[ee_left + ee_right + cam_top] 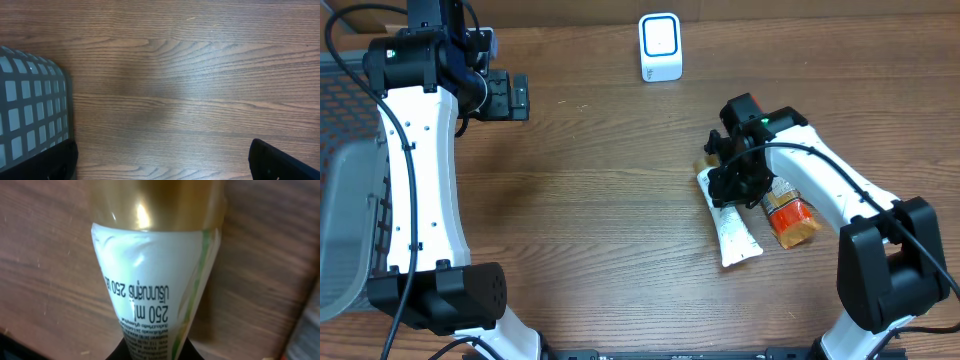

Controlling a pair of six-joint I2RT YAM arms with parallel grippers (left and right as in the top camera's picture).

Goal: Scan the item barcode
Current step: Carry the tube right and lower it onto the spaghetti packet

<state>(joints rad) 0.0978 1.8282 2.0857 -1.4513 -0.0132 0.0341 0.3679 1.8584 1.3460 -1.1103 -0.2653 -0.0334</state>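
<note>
right gripper point(735, 180) is clenching the white tube point(732, 232), well apart from the scanner point(660, 47), barcode not yet scanned; left gripper point(518, 96) is hanging open.

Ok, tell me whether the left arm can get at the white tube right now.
Probably not: the right gripper is shut on the white tube, and the open left gripper sits far across the table.

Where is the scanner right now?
Overhead view: the scanner stands at the far edge of the table, near the middle, well beyond the white tube held in the right gripper.
</note>
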